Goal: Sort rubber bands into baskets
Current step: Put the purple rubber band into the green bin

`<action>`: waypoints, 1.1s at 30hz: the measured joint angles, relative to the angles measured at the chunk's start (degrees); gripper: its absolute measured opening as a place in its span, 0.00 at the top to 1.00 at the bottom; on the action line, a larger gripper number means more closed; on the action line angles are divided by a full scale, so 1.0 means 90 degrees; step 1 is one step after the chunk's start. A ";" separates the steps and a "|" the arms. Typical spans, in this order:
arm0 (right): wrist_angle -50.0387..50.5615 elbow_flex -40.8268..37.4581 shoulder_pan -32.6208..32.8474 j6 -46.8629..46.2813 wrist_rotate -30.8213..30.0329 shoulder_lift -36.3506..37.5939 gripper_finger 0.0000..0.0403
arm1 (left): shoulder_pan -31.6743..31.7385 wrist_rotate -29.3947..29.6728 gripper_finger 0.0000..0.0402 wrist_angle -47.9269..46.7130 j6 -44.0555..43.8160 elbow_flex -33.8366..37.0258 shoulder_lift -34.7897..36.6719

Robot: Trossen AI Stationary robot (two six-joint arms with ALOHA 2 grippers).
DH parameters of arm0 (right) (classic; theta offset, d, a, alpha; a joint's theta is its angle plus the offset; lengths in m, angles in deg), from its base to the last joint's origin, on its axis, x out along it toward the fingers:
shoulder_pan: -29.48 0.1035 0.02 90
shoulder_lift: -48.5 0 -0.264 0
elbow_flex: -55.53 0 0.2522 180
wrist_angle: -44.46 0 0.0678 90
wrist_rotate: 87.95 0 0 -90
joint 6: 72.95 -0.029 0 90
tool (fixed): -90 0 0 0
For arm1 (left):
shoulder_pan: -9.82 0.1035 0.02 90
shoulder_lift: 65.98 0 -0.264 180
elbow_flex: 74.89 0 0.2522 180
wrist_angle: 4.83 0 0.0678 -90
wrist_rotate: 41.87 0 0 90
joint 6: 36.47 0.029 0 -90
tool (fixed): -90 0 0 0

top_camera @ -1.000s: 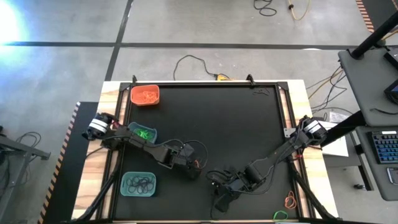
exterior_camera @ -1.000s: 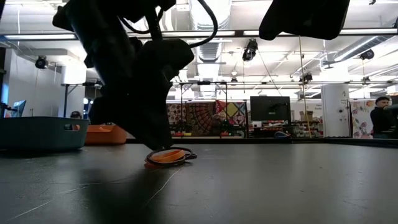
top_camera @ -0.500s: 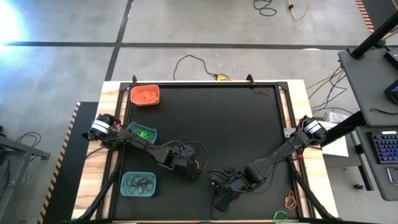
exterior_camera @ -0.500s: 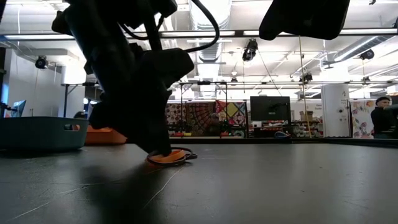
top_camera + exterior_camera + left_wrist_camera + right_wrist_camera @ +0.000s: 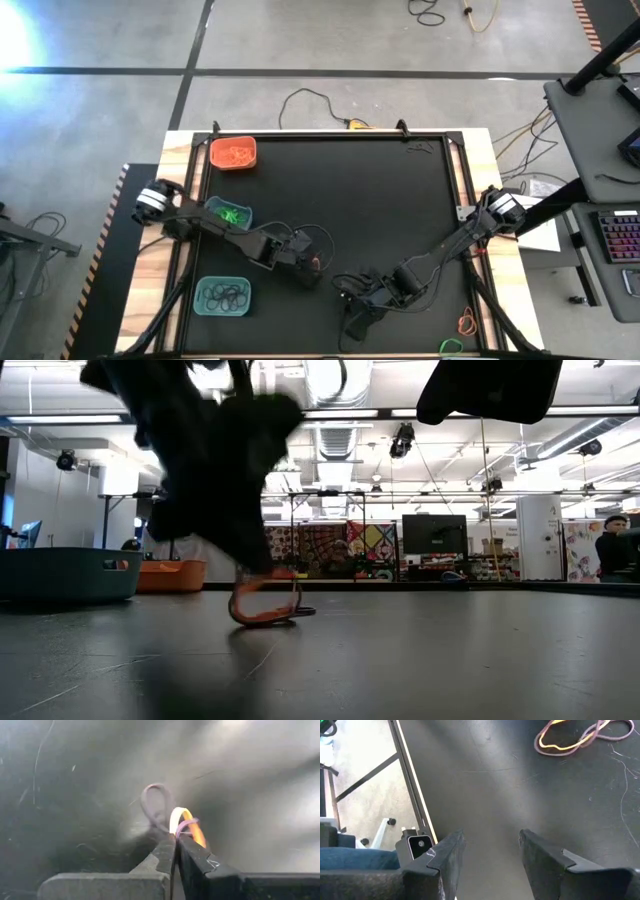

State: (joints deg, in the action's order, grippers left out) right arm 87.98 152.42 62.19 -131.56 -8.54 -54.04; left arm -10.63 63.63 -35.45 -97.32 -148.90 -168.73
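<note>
My left gripper (image 5: 318, 268) is near the middle of the black mat, shut on an orange rubber band (image 5: 265, 603) that stands up as a loop below it. A purple band (image 5: 155, 806) lies on the mat just beyond the fingertips. My right gripper (image 5: 350, 312) hovers open over the mat's near part, touching nothing. The same bands (image 5: 572, 734) lie ahead of it. At the left stand the baskets: an orange one (image 5: 233, 153), a teal one with green bands (image 5: 228, 213) and a teal one with black bands (image 5: 222, 295). My left gripper pinches the top of the orange band's loop (image 5: 184, 821) between its two fingertips, coming slanting down from above. The band hangs below the fingers as an upright loop, its lower end (image 5: 262, 623) at the mat. A purple strand (image 5: 186, 823) crosses the fingertips; whether it is pinched too, I cannot tell.
An orange band (image 5: 466, 322) and a green band (image 5: 450, 346) lie at the mat's near right corner. The mat sits in a black frame (image 5: 455, 190) on a wooden table. Thin cables trail from both arms.
My left gripper has shut on the orange band and risen a little. The band, which lay flat on the mat, now stands up as a loop with its top lifted and its lower end still down.
</note>
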 joint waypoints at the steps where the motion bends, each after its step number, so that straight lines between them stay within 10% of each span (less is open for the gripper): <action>1: 0.0000 0.0000 0.0000 0.0002 0.0000 0.0001 0.55 | -0.0003 -0.0004 1.00 -0.0021 0.0063 0.0000 0.0142; 17: -0.0006 0.0000 -0.0087 -0.0046 -0.0004 0.0000 0.55 | -0.0804 -0.0050 1.00 -0.1577 0.0519 -0.0002 0.2153; 33: -0.0038 0.0000 -0.0317 0.0077 -0.0018 0.0000 0.55 | -0.3209 -0.0166 1.00 -0.1826 0.0440 -0.0002 0.3681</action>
State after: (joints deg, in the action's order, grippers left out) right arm 87.63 152.42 59.34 -130.86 -8.70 -54.04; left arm -39.52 62.13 -51.89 -93.36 -148.92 -135.60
